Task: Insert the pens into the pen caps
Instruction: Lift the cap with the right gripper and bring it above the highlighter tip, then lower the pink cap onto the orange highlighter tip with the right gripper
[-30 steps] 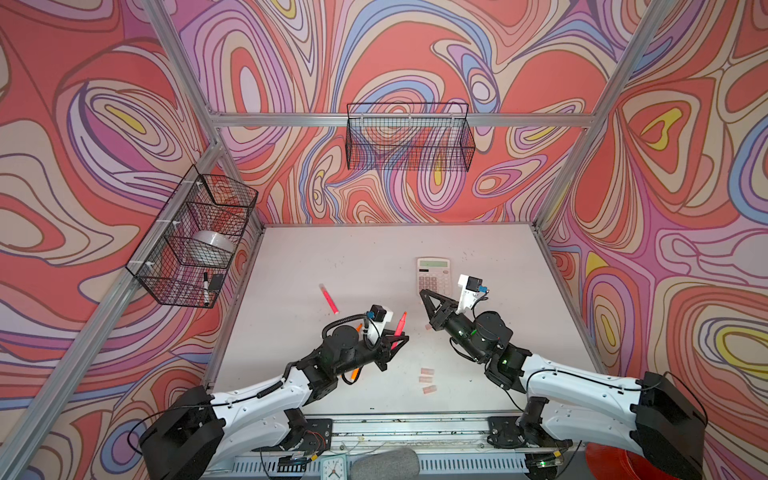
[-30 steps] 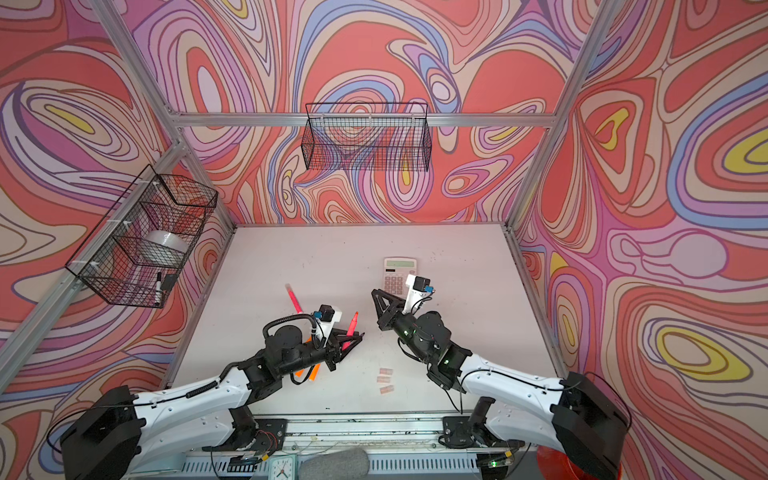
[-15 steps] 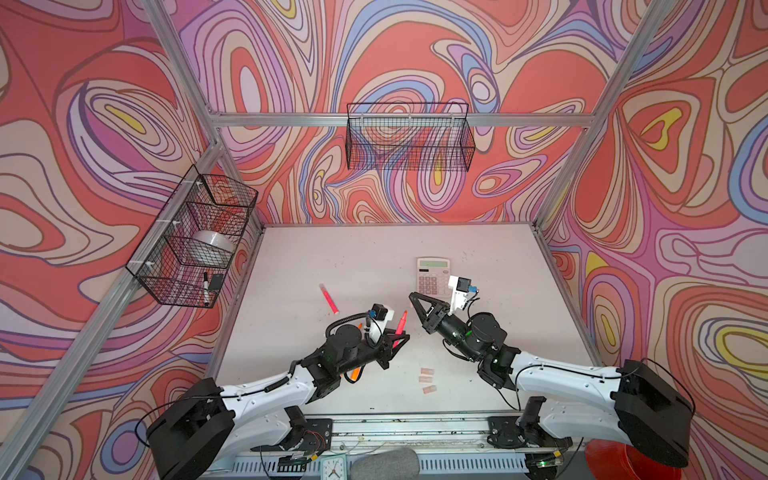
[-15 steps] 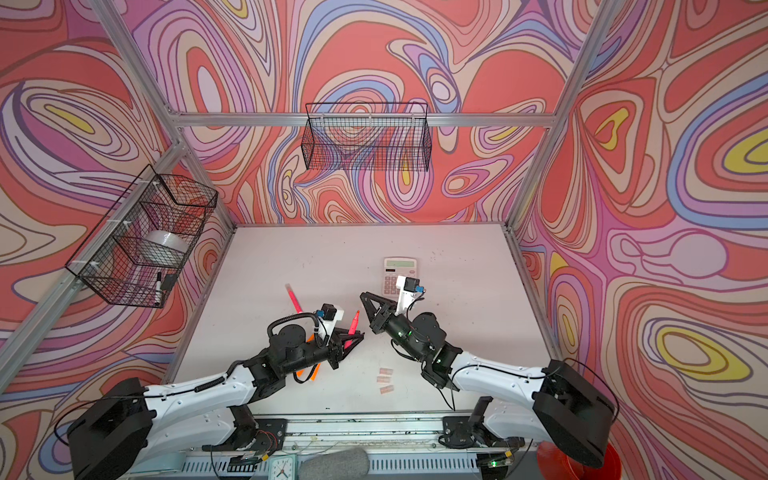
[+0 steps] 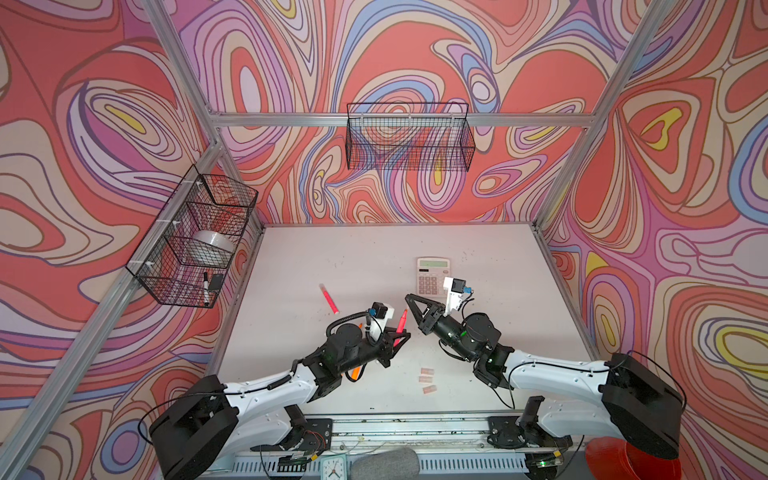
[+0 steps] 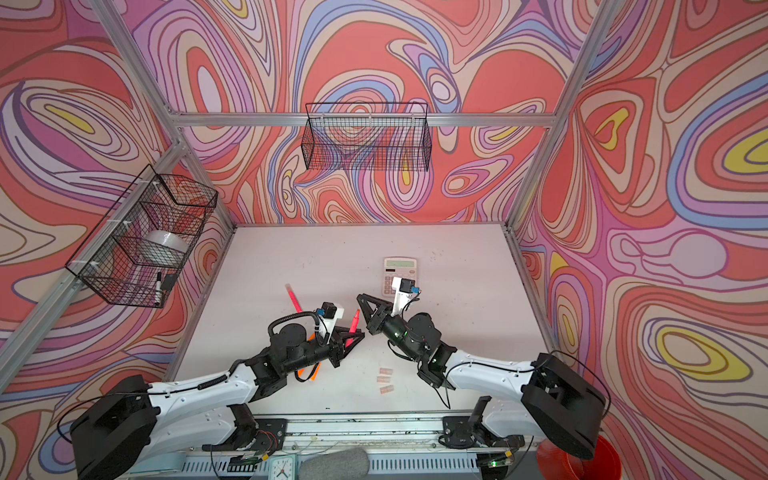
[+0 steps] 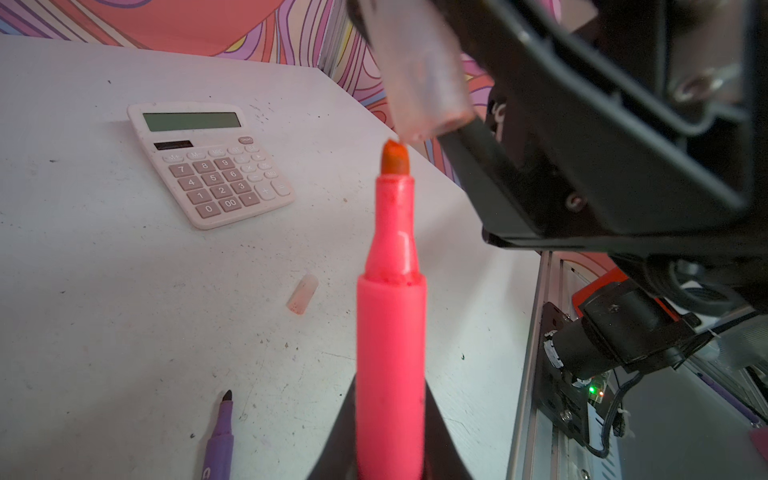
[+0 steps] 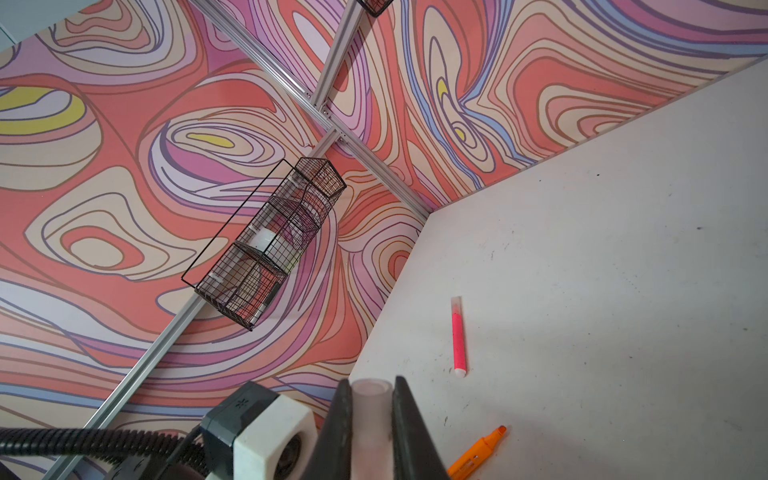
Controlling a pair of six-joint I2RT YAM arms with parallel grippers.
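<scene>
Reading the top views with the counter's (image 5: 478, 249) far edge as twelve o'clock, my left arm (image 5: 270, 384) rises from its base at seven o'clock and stretches low toward one o'clock, wrist over the near middle of the counter. My left fingers (image 5: 398, 337) are clamped on the lower barrel of a pink pen (image 5: 402, 321), which stands clear of the counter with its bare tip slanting toward twelve to one o'clock.

My right arm (image 5: 552, 374) comes from five o'clock, elbow low and forearm angled toward ten o'clock. My right fingers (image 8: 371, 390) are closed on a pale cap (image 8: 372, 432), its open mouth facing the pen.

In the left wrist view the pen's orange-stained tip sits just at the rim of the cap; I cannot tell whether they touch.

A capped pink pen (image 5: 328, 298) lies on the counter at ten o'clock from my left fingers, well apart. Orange pens (image 5: 355, 372) lie partly under my left wrist. Three caps (image 5: 424, 379) lie in a short row at five o'clock from my left fingers. The left wrist view also shows a purple pen (image 7: 220, 440) and a loose cap (image 7: 302, 293) flat on the counter. A calculator (image 5: 432, 276) sits at one to two o'clock from my right fingers.
</scene>
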